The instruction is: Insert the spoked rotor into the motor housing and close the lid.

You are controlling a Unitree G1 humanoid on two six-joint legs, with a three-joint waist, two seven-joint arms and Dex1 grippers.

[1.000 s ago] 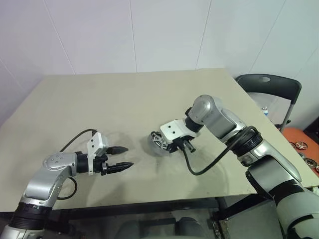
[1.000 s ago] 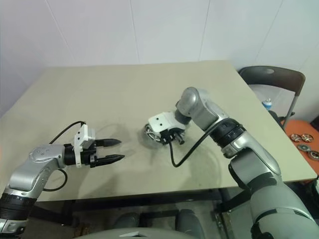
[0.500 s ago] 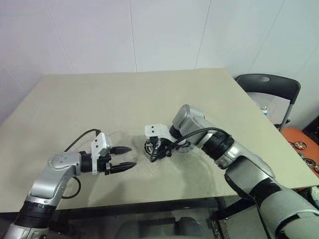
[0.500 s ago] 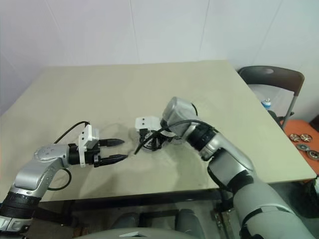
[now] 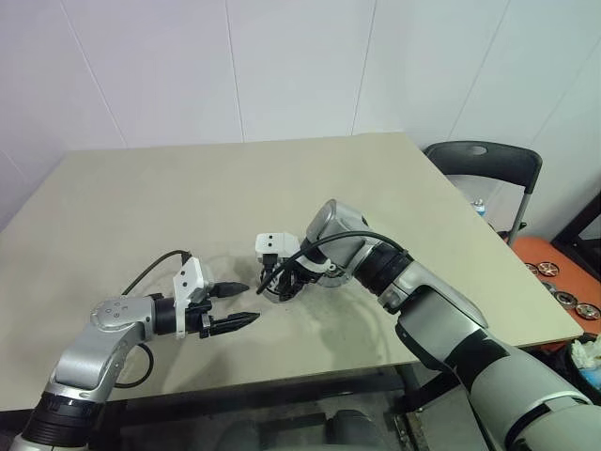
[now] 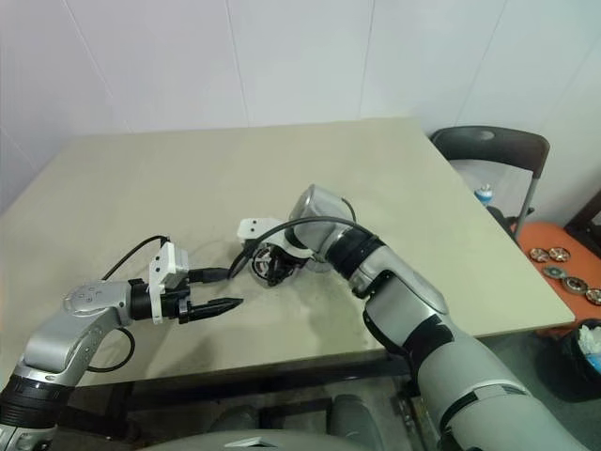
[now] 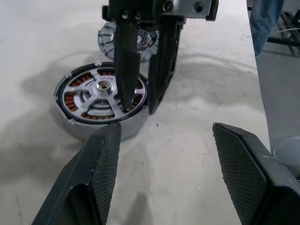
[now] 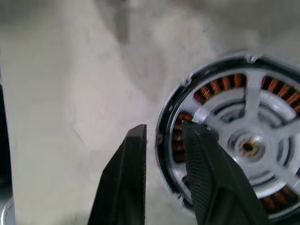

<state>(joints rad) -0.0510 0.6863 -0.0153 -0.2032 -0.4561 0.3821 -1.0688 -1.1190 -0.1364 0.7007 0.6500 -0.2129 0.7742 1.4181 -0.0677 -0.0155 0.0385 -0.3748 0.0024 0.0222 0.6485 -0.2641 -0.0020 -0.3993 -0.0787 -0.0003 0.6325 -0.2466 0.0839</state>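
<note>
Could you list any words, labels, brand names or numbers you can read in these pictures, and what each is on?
None can be read: no print shows on the motor housing, the rotor seated in it, the lid to the right of it, the table or either gripper.

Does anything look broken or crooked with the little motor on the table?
Nothing stands out. The spoked rotor sits level inside the motor housing, copper windings showing between its spokes. The right gripper straddles the housing's rim, one finger inside, one outside. The lid lies flat on the table to the right of it, not yet on.
</note>
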